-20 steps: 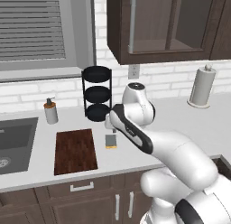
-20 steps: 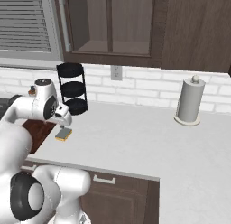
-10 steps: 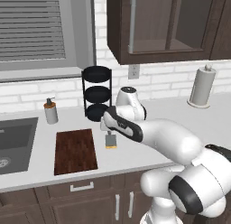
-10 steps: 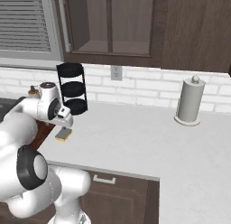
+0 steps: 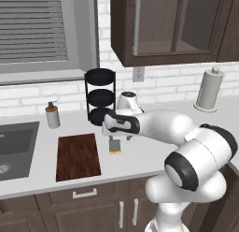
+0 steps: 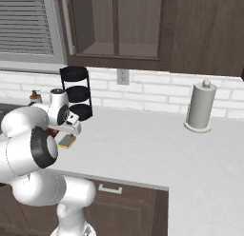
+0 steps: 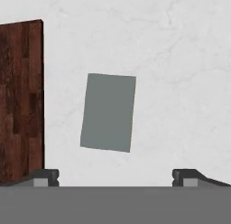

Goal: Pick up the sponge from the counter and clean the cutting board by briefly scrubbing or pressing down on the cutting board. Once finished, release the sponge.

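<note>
The sponge (image 7: pixel 108 112) lies flat on the counter (image 7: pixel 180 60), grey-green top up, its yellow layer showing in the left base view (image 5: pixel 114 147) and in the right base view (image 6: pixel 67 142). Just left of it lies the dark reddish-brown cutting board (image 5: pixel 78 156), whose right edge is in the hand view (image 7: pixel 20 101). My gripper (image 7: pixel 116 177) hangs directly above the sponge, open, its fingertips (image 7: pixel 45 175) spread wider than the sponge and not touching it. In the base views the gripper (image 5: pixel 114 135) (image 6: pixel 71 132) points down over the sponge.
A black three-tier rack (image 5: pixel 100 95) stands behind the sponge against the brick wall. A soap dispenser (image 5: pixel 52 115) and the dark sink (image 5: pixel 14 147) are at the left. A paper towel roll (image 5: pixel 208 90) stands far right. Wall cabinets hang overhead.
The hand has shifted a little to the left and settled over the sponge, and the arm's elbow has swung out. Sponge and cutting board have not moved.
</note>
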